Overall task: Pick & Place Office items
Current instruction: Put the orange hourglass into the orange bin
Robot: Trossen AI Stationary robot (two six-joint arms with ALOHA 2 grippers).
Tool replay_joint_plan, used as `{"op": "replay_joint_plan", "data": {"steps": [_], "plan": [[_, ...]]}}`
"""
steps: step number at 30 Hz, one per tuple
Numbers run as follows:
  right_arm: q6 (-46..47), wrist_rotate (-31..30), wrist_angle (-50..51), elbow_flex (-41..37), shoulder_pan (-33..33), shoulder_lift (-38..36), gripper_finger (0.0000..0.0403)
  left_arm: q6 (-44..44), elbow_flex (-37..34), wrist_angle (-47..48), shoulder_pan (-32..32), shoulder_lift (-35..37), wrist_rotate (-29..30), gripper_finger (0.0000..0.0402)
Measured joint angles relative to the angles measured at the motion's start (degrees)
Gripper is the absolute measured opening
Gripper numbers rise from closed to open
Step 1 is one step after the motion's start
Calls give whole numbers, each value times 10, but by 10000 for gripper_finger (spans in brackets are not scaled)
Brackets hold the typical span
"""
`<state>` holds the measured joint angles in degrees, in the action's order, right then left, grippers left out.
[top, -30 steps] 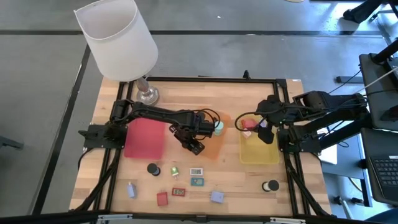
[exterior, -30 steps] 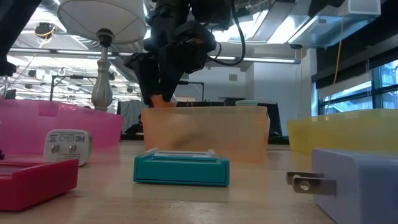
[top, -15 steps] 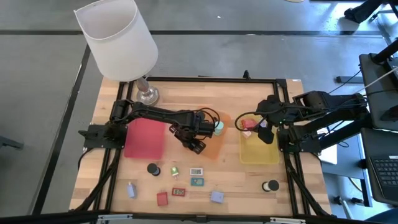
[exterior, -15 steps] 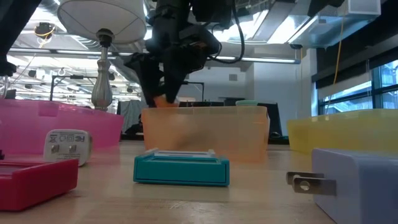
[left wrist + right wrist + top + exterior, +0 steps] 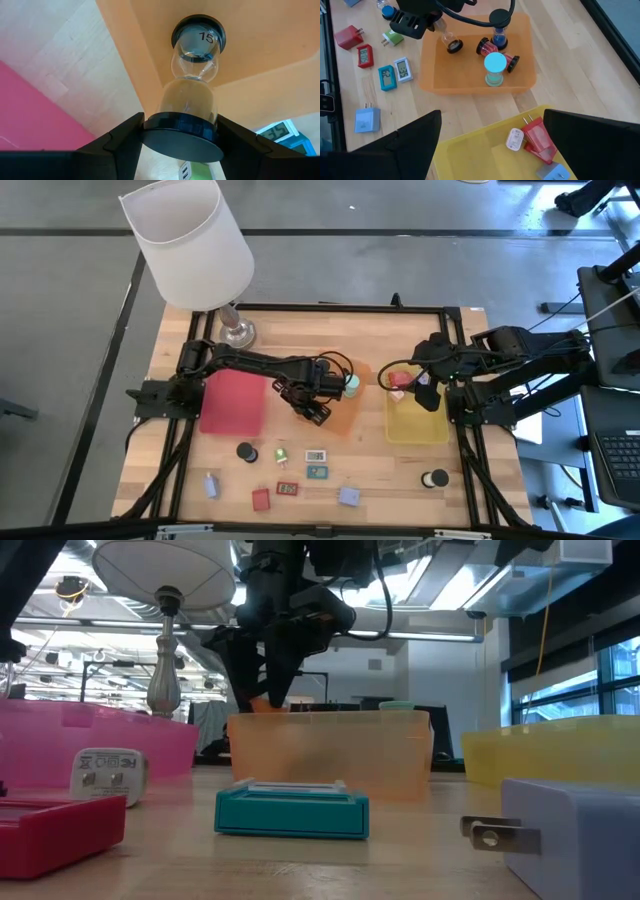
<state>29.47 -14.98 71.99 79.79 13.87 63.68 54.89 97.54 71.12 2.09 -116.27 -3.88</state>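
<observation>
Holding a black-capped sand timer point(image 5: 192, 95) by one end cap, the left claw point(image 5: 312, 408) kept it tilted over the orange tray point(image 5: 345, 423), far end touching the tray floor, while the right claw point(image 5: 424, 392) waited wide open above the yellow tray point(image 5: 412, 433).

The orange tray point(image 5: 435, 82) is crowded at its far end by a teal sand timer point(image 5: 495, 69), a red one point(image 5: 497, 54) and a blue one point(image 5: 499, 29); its near end has bare floor. The lamp point(image 5: 190, 245) overhangs the table's point(image 5: 400, 470) far-left corner. The near edge is strewn with chargers point(image 5: 349, 496) and small clocks point(image 5: 316, 455)
</observation>
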Motion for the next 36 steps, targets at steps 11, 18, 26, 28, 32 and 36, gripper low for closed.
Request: {"op": "replay_joint_plan", "data": {"steps": [11,18,26,28,32,36], "plan": [[0,0,0,0,0,0,355,0,0,0,0,0,8,217],[0,0,0,0,0,0,355,-1,0,9,0,0,9,217],[0,0,0,0,0,0,355,-5,0,19,2,0,-19,217],[0,0,0,0,0,0,355,-6,0,21,2,0,-18,217],[0,0,0,0,0,0,355,-6,0,26,2,0,-18,217],[0,0,0,0,0,0,355,-6,0,26,2,0,-17,217]]}}
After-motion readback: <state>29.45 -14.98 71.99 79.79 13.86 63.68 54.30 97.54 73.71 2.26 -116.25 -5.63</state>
